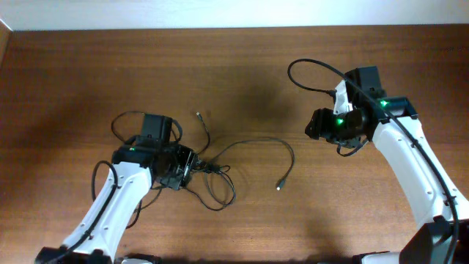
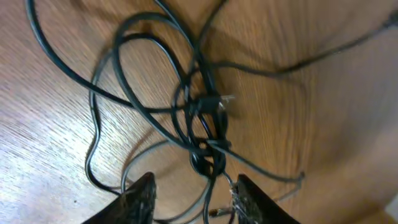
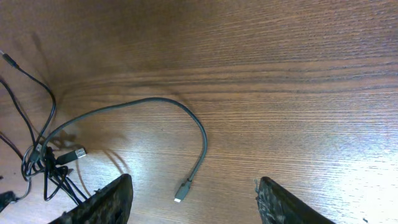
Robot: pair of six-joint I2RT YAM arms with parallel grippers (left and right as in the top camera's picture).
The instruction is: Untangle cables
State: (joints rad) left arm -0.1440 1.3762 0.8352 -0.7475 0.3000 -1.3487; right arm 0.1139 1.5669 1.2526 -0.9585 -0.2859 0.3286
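The cables are thin black cords knotted into one bundle (image 1: 208,167) on the wooden table. One long strand (image 1: 258,141) arcs right and ends in a small plug (image 1: 279,186). Another strand runs up to a plug end (image 1: 198,114). My left gripper (image 1: 183,169) is open right beside the knot. In the left wrist view the knot (image 2: 205,127) lies just ahead of the open fingers (image 2: 194,200), and strands pass between them. My right gripper (image 1: 314,126) is open and empty, apart from the cords. In the right wrist view its fingers (image 3: 193,202) frame the loose plug (image 3: 182,191), and the bundle (image 3: 43,163) lies at the left.
The wooden table (image 1: 242,66) reaches a pale edge at the top. A thicker black arm cable (image 1: 311,73) loops above the right arm, and another (image 1: 121,121) loops by the left arm.
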